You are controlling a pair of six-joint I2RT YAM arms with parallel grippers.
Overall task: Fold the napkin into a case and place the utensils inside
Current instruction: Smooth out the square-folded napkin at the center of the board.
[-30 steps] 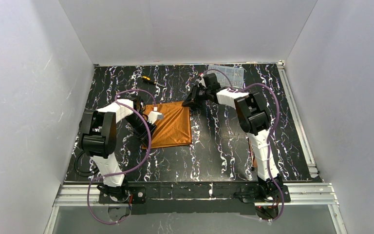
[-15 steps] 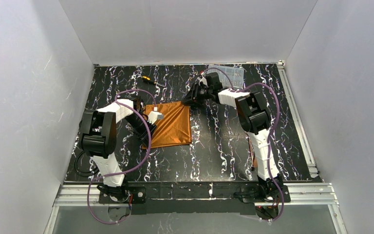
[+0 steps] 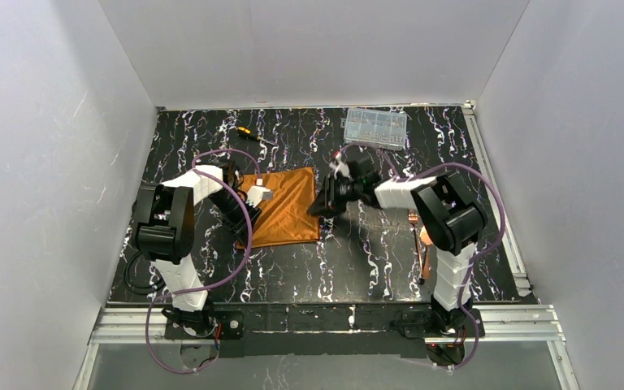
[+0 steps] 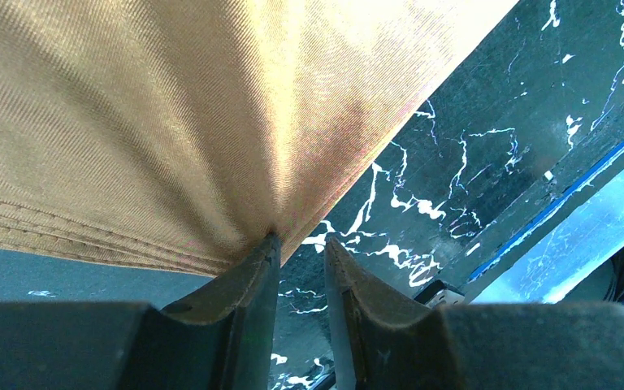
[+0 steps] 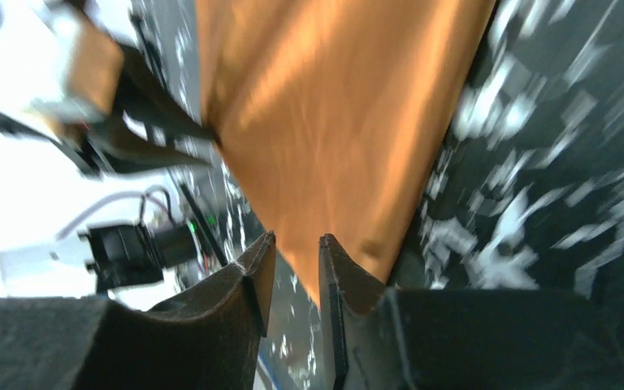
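Observation:
The rust-orange napkin (image 3: 286, 207) lies flat on the black marble table, folded into a rectangle. My left gripper (image 3: 245, 227) is low at its near left edge. In the left wrist view the gripper (image 4: 301, 237) stands narrowly open, its left fingertip touching the napkin's (image 4: 171, 122) hem, with the napkin's corner reaching into the gap. My right gripper (image 3: 320, 209) is by the napkin's right edge. In the blurred right wrist view it (image 5: 296, 236) is narrowly open and empty above the napkin's (image 5: 333, 122) corner. Copper utensils (image 3: 424, 253) lie at the right, partly hidden by the right arm.
A clear plastic compartment box (image 3: 375, 126) stands at the back right. A yellow-and-black screwdriver (image 3: 249, 133) lies at the back left. Metal rails run along the table's right (image 3: 500, 203) and front edges. White walls close in three sides.
My right gripper has swung from the napkin's far right corner toward its near right edge, uncovering the box. The left arm and the napkin have not moved.

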